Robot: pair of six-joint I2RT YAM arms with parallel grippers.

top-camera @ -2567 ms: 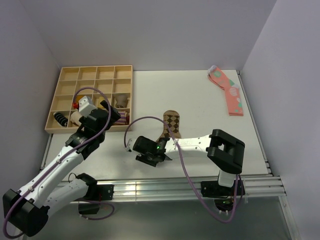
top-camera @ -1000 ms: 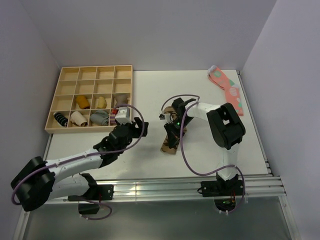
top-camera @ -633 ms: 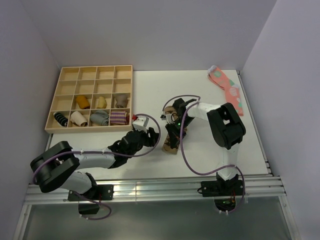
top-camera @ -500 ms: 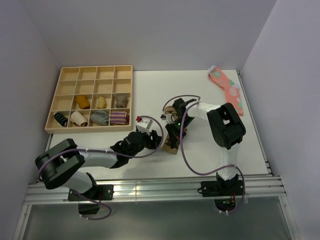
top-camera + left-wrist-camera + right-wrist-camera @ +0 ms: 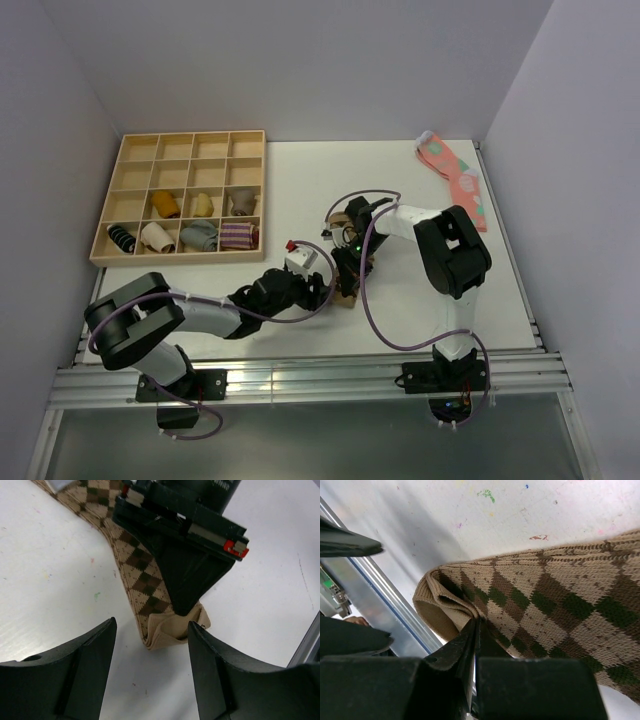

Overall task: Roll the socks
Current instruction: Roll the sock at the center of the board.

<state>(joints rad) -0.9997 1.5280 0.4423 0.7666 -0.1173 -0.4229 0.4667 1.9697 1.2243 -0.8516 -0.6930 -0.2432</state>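
Note:
The tan-brown argyle sock (image 5: 344, 290) lies flat at the table's middle, with its plain tan cuff end nearest the arms. My right gripper (image 5: 347, 266) is over it, shut and pinching a fold of the sock just behind the cuff (image 5: 476, 622). My left gripper (image 5: 322, 289) is low on the table just left of the cuff, open and empty. In the left wrist view its two fingers (image 5: 85, 665) flank the cuff end (image 5: 170, 632) without touching it, and the right gripper's dark tip (image 5: 187, 600) presses on the sock (image 5: 142, 575).
A wooden compartment tray (image 5: 132, 150) at the back left holds several rolled socks, among them a purple-striped one (image 5: 237, 236). Pink socks with teal spots (image 5: 456, 182) lie at the back right. The metal rail (image 5: 330, 372) runs along the table's near edge.
My left arm has swung from the tray rightward across the table and now sits open at the sock's cuff end. The right gripper has closed on the sock.

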